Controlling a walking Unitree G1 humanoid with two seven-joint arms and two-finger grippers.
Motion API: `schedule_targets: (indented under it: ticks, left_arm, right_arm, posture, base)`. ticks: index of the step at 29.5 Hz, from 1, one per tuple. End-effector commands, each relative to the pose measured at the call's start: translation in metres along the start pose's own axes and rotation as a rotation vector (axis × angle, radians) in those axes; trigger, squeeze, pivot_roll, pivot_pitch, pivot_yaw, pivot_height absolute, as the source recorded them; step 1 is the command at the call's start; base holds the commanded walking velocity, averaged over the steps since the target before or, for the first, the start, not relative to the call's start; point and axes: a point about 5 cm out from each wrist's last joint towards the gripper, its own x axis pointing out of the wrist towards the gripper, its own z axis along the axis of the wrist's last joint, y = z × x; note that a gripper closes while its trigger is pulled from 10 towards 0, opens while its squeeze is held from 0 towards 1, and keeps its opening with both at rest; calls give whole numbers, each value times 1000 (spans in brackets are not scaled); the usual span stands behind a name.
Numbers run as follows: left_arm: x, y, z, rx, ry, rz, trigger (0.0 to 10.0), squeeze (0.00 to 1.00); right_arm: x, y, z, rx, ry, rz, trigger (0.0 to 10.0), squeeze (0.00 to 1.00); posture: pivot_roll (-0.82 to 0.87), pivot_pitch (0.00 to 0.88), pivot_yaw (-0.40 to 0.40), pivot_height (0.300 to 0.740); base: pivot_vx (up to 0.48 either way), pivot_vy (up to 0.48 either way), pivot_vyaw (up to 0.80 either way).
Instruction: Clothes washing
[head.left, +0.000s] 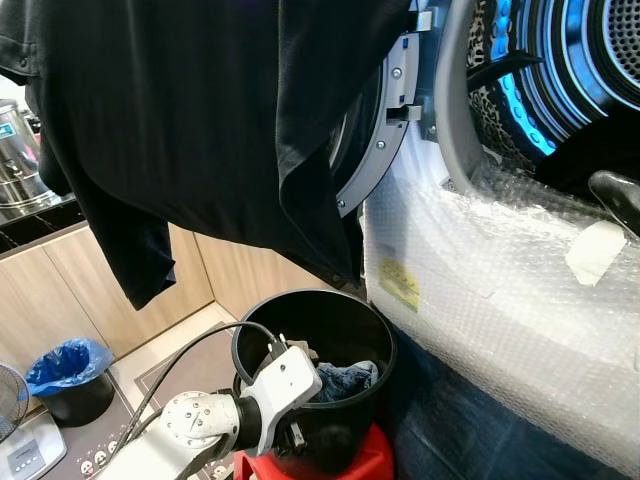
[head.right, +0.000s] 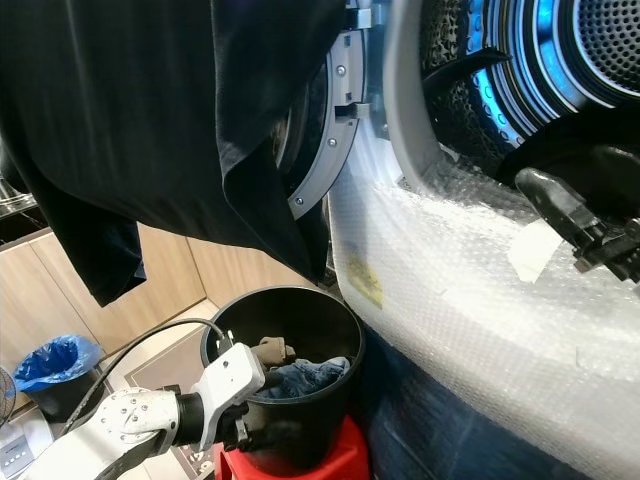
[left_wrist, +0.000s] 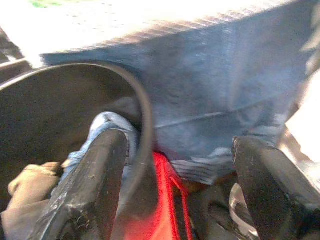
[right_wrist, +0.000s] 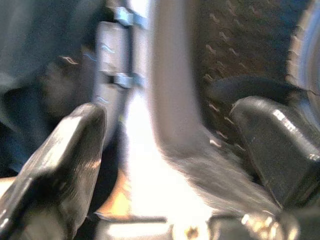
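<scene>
A large black garment (head.left: 200, 130) hangs across the upper left, in front of the washer's open door (head.left: 375, 150); what holds it up is out of frame. The drum (head.right: 560, 60) glows blue inside. Below stands a black bucket (head.left: 345, 315) on a red stool (head.left: 350, 462), holding blue denim (head.left: 345, 380) and a beige piece (head.right: 270, 352). My left gripper (left_wrist: 175, 200) is open at the bucket's rim, one finger (left_wrist: 95, 185) inside and the other outside. My right gripper (head.right: 585, 230) is open at the drum's lower lip, nothing between its fingers.
Bubble wrap (head.left: 500, 300) covers the washer's front, over a dark blue cloth (head.left: 470, 430). A bin with a blue bag (head.left: 68, 375) and a small fan (head.left: 95, 460) sit on the floor at left. A steel pot (head.left: 15, 150) stands on the wooden counter.
</scene>
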Motion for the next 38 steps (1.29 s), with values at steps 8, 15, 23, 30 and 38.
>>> schedule_targets:
  ticks: [8,15,23,30,38]
  left_arm:
    - [1,7,-6,113,-61,72,10000,0]
    - [6,-4,-17,145,-21,-30,10000,0]
    - [10,-24,-46,174,105,-291,10000,0]
    - [11,-26,-79,188,226,-399,10000,0]
    - [14,-34,-118,122,353,-440,10000,0]
  right_arm:
    - [4,54,-39,179,38,324,10000,0]
    - [-1,76,-67,275,126,477,10000,0]
    - [-11,95,-114,419,318,611,10000,0]
    - [-34,96,-179,442,607,582,10000,0]
    - [-60,75,-245,443,854,330,10000,0]
  posture:
    - [-153,0,68,740]
    - [-148,0,67,740]
    - [-143,0,62,740]
    - [-148,0,64,740]
    - [-146,0,66,740]
  base:
    - [0,0,0]
    - [0,0,0]
    - [0,0,0]
    - [0,0,0]
    - [0,0,0]
